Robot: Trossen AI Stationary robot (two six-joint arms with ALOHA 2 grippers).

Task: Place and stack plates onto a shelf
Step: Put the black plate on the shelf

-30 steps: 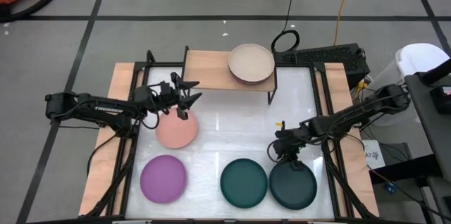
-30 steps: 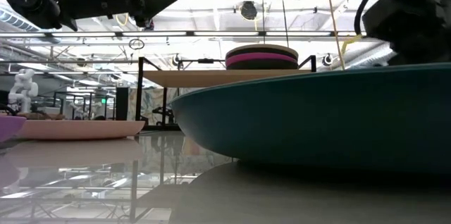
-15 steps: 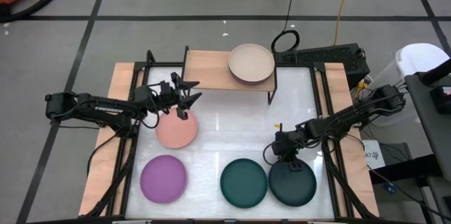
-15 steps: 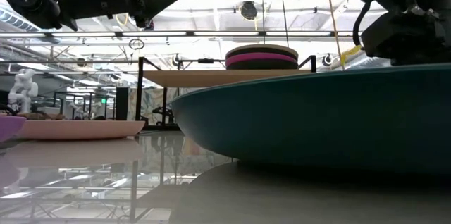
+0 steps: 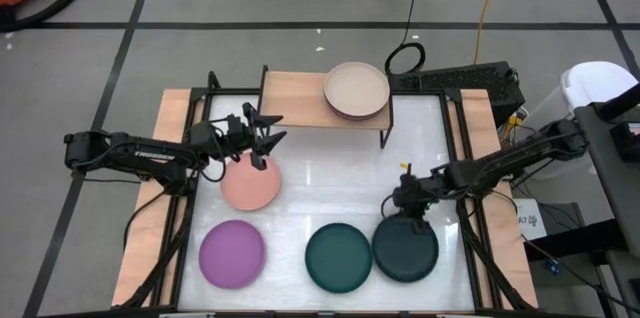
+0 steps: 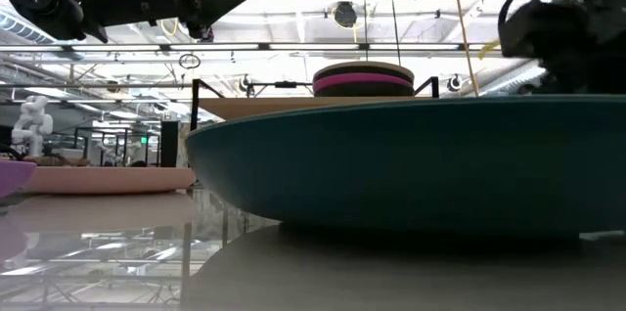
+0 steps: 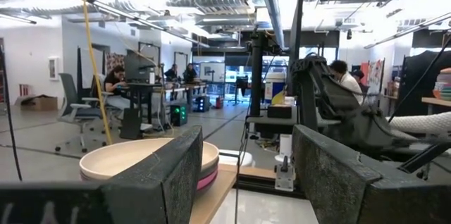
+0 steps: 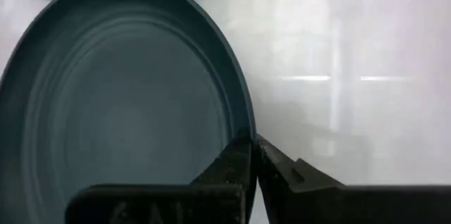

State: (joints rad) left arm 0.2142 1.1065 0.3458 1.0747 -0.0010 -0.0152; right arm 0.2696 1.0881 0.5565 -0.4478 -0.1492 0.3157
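Observation:
My right gripper (image 5: 406, 210) is shut on the charcoal plate (image 5: 405, 251) at the table's near right. That plate lies against the dark teal plate (image 5: 338, 256), which fills the low view (image 6: 411, 164). My left gripper (image 5: 266, 138) hangs open in the air above the far edge of the salmon plate (image 5: 250, 184); its left finger partly hides the shelf in the left wrist view. A purple plate (image 5: 232, 253) lies flat at the near left. The wooden shelf (image 5: 300, 98) stands at the far edge and carries a stack topped by a beige plate (image 5: 356, 88), with magenta under it (image 6: 362, 83). My right gripper (image 8: 252, 143) pinches the charcoal plate's far rim (image 8: 239, 122) between its two fingers, one finger (image 8: 282, 164) outside the rim and the other inside. The fingers come from above, slanting in from the table's right. I cannot tell whether that rim is raised off the table.
Black frame rails run along the table's left and right sides (image 5: 470, 248). A bare stretch of white table (image 5: 330, 183) lies between the shelf and the near row of plates. The left half of the shelf board (image 5: 290, 93) holds nothing.
My right gripper has shifted toward the far and left edges with the charcoal plate in its hold. The charcoal plate has slid the same way, and the dark teal plate beside it has slid toward the table's left.

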